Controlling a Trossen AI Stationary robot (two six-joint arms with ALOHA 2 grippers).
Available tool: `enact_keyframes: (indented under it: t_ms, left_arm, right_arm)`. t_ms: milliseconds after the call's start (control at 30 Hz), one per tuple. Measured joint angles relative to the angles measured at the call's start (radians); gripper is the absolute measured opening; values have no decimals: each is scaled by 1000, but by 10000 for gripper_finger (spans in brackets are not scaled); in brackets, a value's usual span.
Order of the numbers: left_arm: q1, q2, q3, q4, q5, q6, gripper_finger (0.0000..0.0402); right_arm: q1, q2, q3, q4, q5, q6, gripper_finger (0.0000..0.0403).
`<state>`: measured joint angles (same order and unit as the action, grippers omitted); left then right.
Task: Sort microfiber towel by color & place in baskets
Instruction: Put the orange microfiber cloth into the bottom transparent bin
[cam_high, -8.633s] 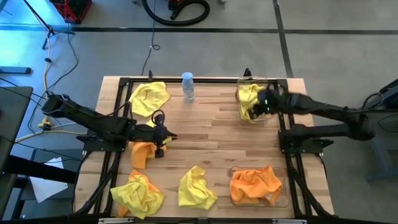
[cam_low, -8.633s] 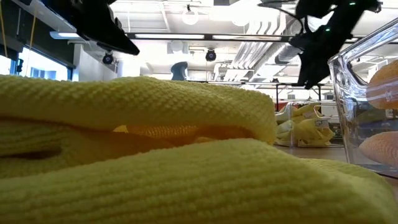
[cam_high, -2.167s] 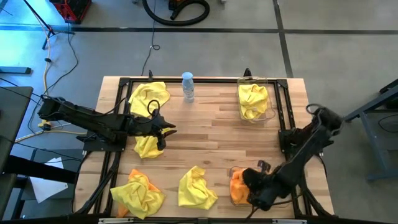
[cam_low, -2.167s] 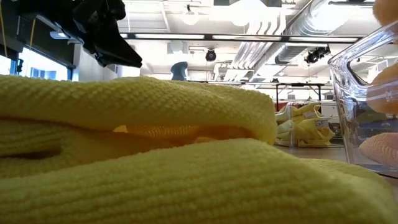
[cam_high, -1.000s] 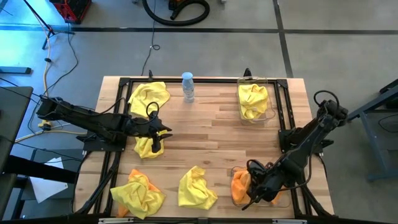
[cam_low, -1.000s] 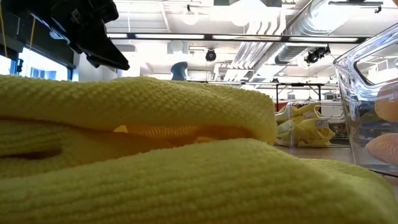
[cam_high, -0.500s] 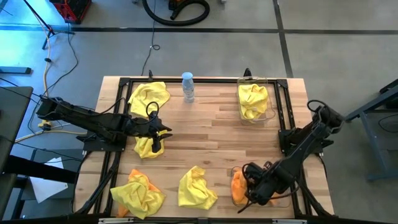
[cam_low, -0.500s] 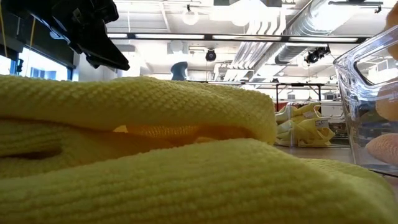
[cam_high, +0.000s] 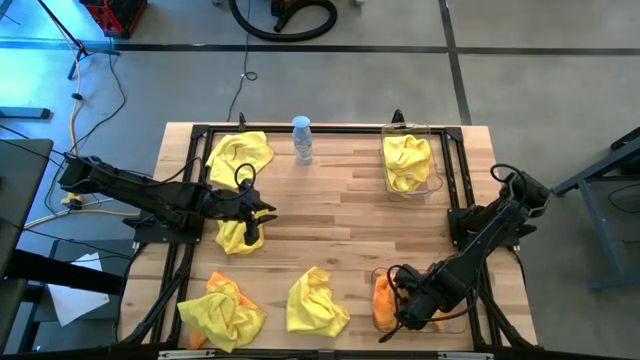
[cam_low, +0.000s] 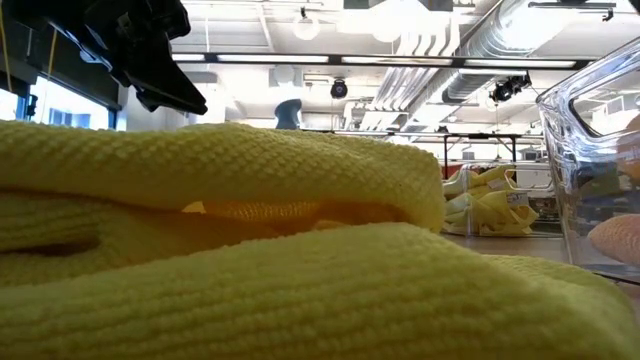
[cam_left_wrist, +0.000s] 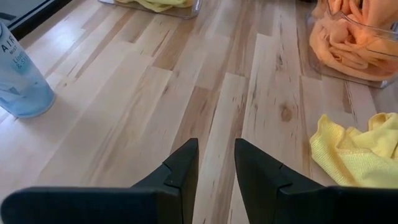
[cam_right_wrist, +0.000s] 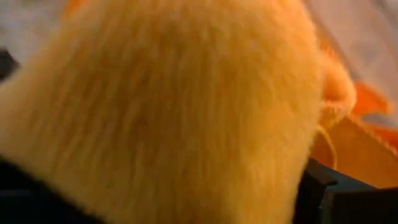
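Observation:
Yellow microfiber towels lie on the table at the far left, near centre and near left, the last with orange under it. Another yellow towel lies just beneath my left gripper, which is partly open. The far-right basket holds yellow towels. The near-right basket holds orange towels. My right gripper is down in that basket. Orange cloth fills its wrist view and hides its fingers.
A small clear water bottle stands at the far middle of the table. A black metal frame runs along the table's sides. Bare wood lies open in the middle. A yellow towel fills the foreground of the low view.
My right gripper has moved far toward the table's near edge, from the far-right basket into the near-right basket among the orange towels.

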<state>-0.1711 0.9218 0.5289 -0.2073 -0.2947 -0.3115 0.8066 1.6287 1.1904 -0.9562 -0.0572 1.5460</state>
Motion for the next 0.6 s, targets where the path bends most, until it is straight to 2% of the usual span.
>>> enact_keyframes:
  t_ms: [67, 200, 467, 600]
  left_arm:
    - [0, 0, 0, 0, 0, 0, 90]
    - [0, 0, 0, 0, 0, 3, 90]
    - [0, 0, 0, 1, -1, 7, 90]
    - [0, 0, 0, 1, -1, 7, 90]
  right_arm:
    - [0, 0, 0, 1, -38, 8, 232]
    - [1, 0, 0, 19, -38, 18, 233]
    - [1, -1, 0, 17, 41, 17, 232]
    - [1, -1, 0, 19, 76, -45, 232]
